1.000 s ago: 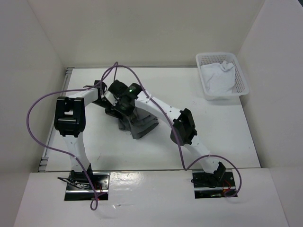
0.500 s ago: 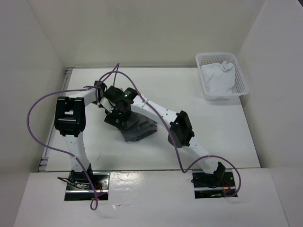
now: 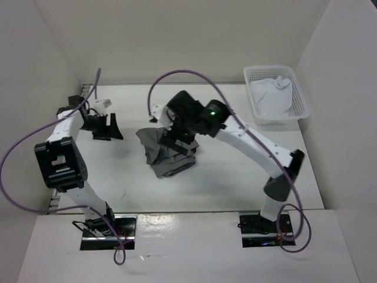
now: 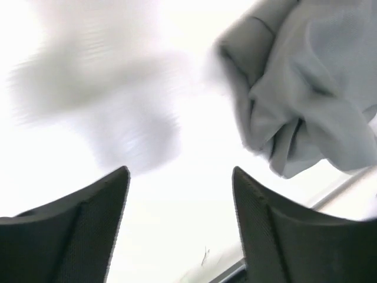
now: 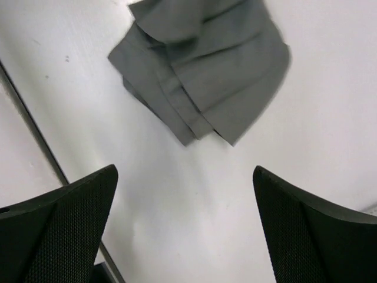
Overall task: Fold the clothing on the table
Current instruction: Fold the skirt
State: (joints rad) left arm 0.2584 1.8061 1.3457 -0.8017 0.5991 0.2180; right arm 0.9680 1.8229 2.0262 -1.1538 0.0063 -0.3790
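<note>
At the far left, the left gripper (image 3: 108, 127) hangs over the bare table (image 3: 235, 183), close to the thin metal edge strip (image 3: 56, 197). Its fingers are spread and released, well apart from the cloth. A band of open white tabletop runs between it and the dark grey pleated skirt (image 3: 168, 160). The skirt lies bunched in a compact heap left of the table's centre, with free surface on its near, left and right sides. The right gripper (image 3: 178, 140) hovers over the heap's far part, its fingers wide and released, grasping nothing. Further right the tabletop lies open as far as the white lattice basket (image 3: 304, 100) in the far right corner. The basket holds a white cloth (image 3: 271, 97) and sits hard by the enclosure's right wall.

The left wrist view is blurred. It shows the skirt (image 4: 300, 100) up and to the right of the left gripper (image 4: 179, 171), beyond its fingertips. The right wrist view shows what the arm hides from overhead: the skirt's (image 5: 203, 65) stacked pleats and layered edges, lying clear of the right gripper (image 5: 185, 171). It also shows a dark table border (image 5: 35, 127) slanting down the left.
</note>
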